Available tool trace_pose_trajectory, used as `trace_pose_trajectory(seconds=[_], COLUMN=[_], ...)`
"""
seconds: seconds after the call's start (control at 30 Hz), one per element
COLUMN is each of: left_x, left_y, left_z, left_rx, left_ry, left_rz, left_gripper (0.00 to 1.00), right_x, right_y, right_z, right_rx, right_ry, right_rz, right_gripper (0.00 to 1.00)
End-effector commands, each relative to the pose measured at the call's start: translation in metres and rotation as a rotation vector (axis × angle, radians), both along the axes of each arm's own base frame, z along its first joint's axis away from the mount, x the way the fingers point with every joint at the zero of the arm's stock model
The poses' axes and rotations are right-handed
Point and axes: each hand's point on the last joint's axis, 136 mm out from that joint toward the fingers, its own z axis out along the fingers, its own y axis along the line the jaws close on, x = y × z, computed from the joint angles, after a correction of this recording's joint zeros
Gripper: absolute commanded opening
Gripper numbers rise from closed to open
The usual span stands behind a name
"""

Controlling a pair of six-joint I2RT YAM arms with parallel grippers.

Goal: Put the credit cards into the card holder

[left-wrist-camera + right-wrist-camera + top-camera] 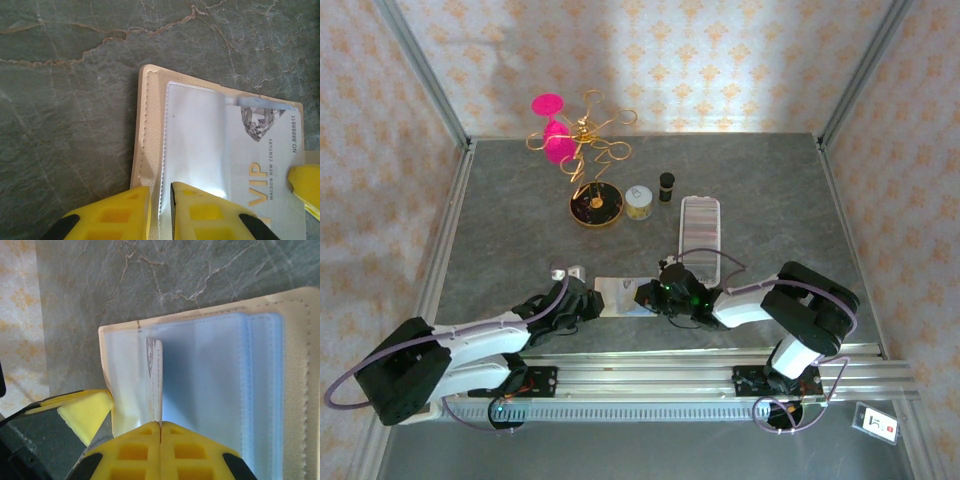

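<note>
Left gripper (160,192): jaws a narrow slot apart. The stitched edge of the clear sleeve (195,140) runs into the slot, but whether it is pinched cannot be told.
Right gripper (160,426): jaws fully together on the thin edge of the card (260,165), which shows edge-on straight ahead of its tips.
Card: whitish with "VIP" print, just ahead and to the right of the left gripper's tips. The end toward the left gripper lies under the sleeve, and the end at the right gripper is out.
Holder (145,125): beige, lying open on the table (65,100) between the two grippers, directly ahead of both sets of tips.
Other sleeves: bluish, ahead and right of the right gripper. Whether a card sits inside cannot be told.
Step in hand: judged to be insertion of the card, part way in.
Next move: judged to call for the right gripper to push the card flat along its own plane toward the left gripper. The holder must be kept from sliding, and release should come only once the card is seated.
Risk: the card may buckle or the sleeve mouth may fold.
Beyond both grippers: the jar is right beside the stand, and the case (699,225) is close to the right gripper.
</note>
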Motion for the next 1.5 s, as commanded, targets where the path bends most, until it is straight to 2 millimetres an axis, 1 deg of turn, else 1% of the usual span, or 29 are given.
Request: trace_pose_trajectory(seconds=[0.0,0.07,0.3,0.4,0.57,0.83,1.0,1.13,1.23,1.33,1.47], left_x=[-0.006,-0.007,-0.013,-0.015,-0.014,-0.014,-0.015,-0.015,-0.016,-0.016,-0.016], left_y=[0.011,0.012,0.016,0.017,0.019,0.016,0.016,0.015,0.015,0.014,0.014], left_z=[-0.012,-0.014,-0.019,-0.021,-0.019,-0.020,-0.021,-0.023,-0.023,-0.023,-0.021], left_rx=[0.086,0.090,0.121,0.132,0.139,0.135,0.132,0.132,0.133,0.130,0.119], left_ry=[0.030,0.034,0.054,0.059,0.055,0.060,0.063,0.069,0.072,0.072,0.066], left_rz=[-0.006,-0.009,-0.024,-0.031,-0.028,-0.038,-0.038,-0.043,-0.044,-0.044,-0.042], left_gripper=[0.18,0.17,0.15,0.15,0.15,0.15,0.14,0.14,0.13,0.13,0.13], right_x=[-0.003,-0.001,0.002,0.003,0.002,0.002,-0.001,0.001,0.002,0.005,0.006], right_y=[0.003,0.004,0.008,0.008,0.004,0.009,0.014,0.016,0.019,0.020,0.020], right_z=[0.010,0.015,0.024,0.022,0.011,0.016,0.012,0.007,0.007,0.004,-0.002], right_rx=[0.066,0.096,0.162,0.157,0.126,0.163,0.152,0.132,0.123,0.089,0.037], right_ry=[-0.006,-0.013,-0.031,-0.032,-0.016,-0.020,-0.005,0.006,0.003,-0.003,-0.003], right_rz=[-0.001,-0.009,-0.027,-0.032,-0.037,-0.025,0.002,0.002,0.008,0.011,0.014], right_gripper=[0.00,0.00,0.00,0.00,0.00,0.00,0.00,0.00,0.04,0.06,0.14])
